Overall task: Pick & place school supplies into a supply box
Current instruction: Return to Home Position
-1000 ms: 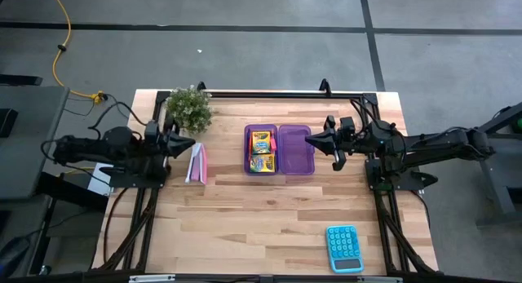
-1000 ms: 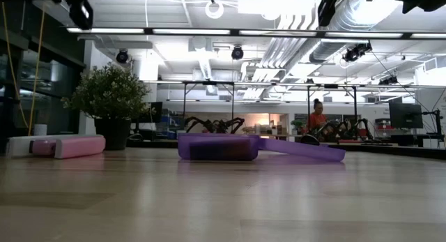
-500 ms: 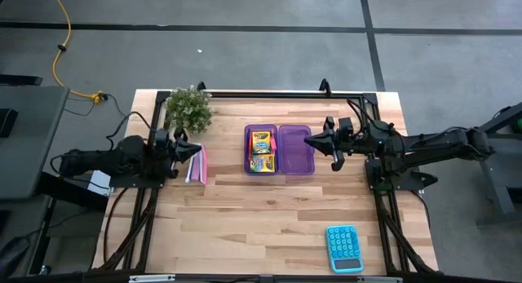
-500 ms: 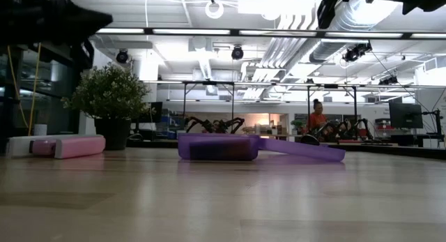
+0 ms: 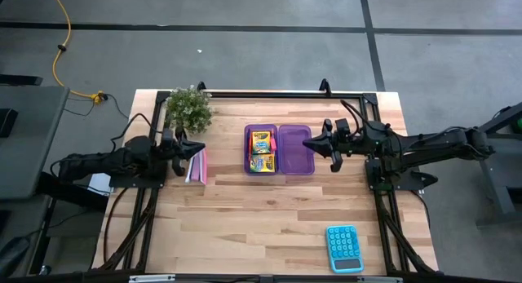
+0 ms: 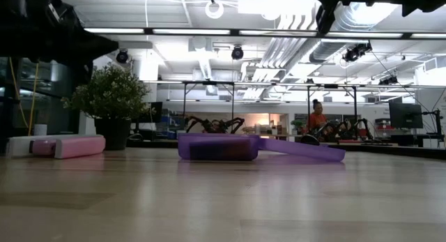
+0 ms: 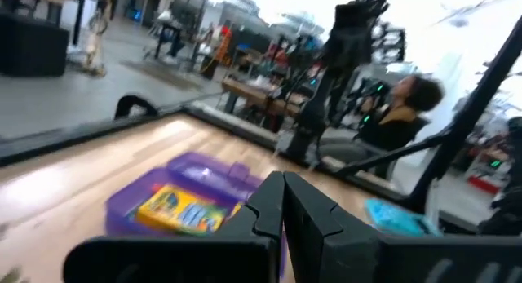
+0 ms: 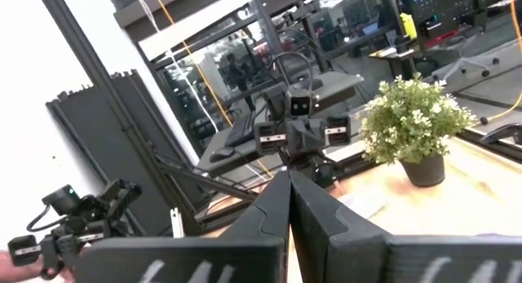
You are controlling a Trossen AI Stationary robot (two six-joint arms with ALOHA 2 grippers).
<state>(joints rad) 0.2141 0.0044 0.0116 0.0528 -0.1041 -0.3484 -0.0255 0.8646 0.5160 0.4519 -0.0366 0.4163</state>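
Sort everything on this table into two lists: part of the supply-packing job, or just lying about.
Job: translucent purple hinged plastic supply box; two yellow-green crayon boxes inside one half.
Lying about: teal calculator; pink-and-white booklet; small green potted plant.

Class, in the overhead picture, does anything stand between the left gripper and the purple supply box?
Nothing visible does. Bare table lies between the left gripper and the supply box. The booklet lies by its tip, the plant off to the side.
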